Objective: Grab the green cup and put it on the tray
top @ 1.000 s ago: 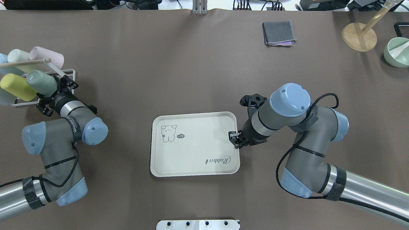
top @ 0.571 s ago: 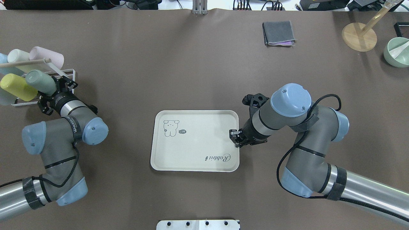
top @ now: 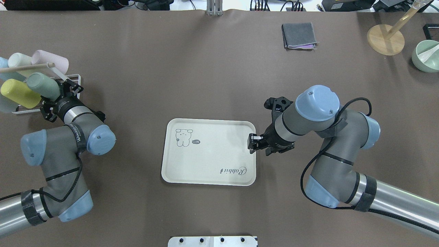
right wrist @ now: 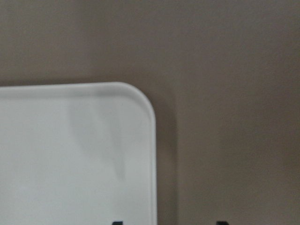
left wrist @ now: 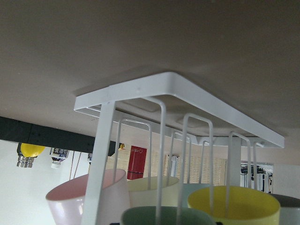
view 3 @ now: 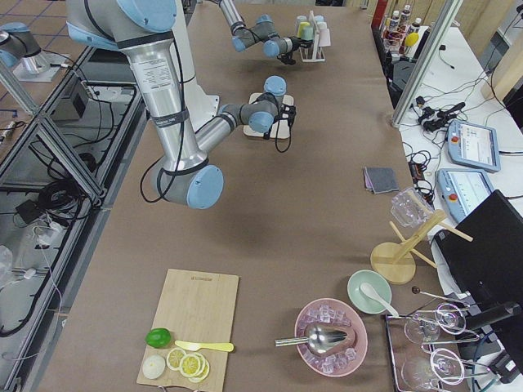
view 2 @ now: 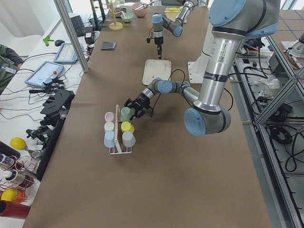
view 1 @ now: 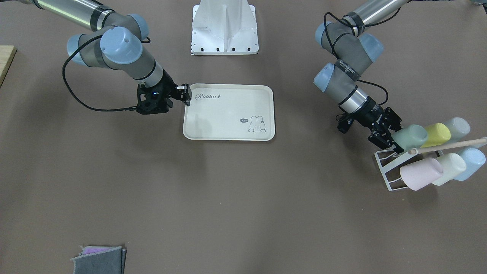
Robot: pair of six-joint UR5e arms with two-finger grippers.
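Observation:
The green cup [top: 43, 85] lies tilted on the white wire rack [top: 73, 79] at the table's left edge, its rim toward my left arm. It also shows in the front view [view 1: 411, 137]. My left gripper [top: 57, 95] is shut on the green cup at its rim end; in the left wrist view the rim [left wrist: 164, 214] sits right below the rack wires. The cream tray [top: 205, 154] lies flat at the table's middle. My right gripper [top: 252, 142] is open at the tray's right rim, with its fingertips [right wrist: 117, 223] set apart on either side of the rim.
The rack also holds a yellow cup [top: 19, 94], a pink cup [top: 51, 61], a cream cup [top: 19, 60] and a light blue cup [view 1: 470, 161]. A folded grey cloth [top: 299, 35], a wooden stand [top: 386, 39] and a green bowl [top: 427, 55] are at the far right.
The tray, tilted a second ago, now lies flat and squared. My right gripper has backed slightly to the right at the rim. My left gripper and the green cup shifted slightly up and left.

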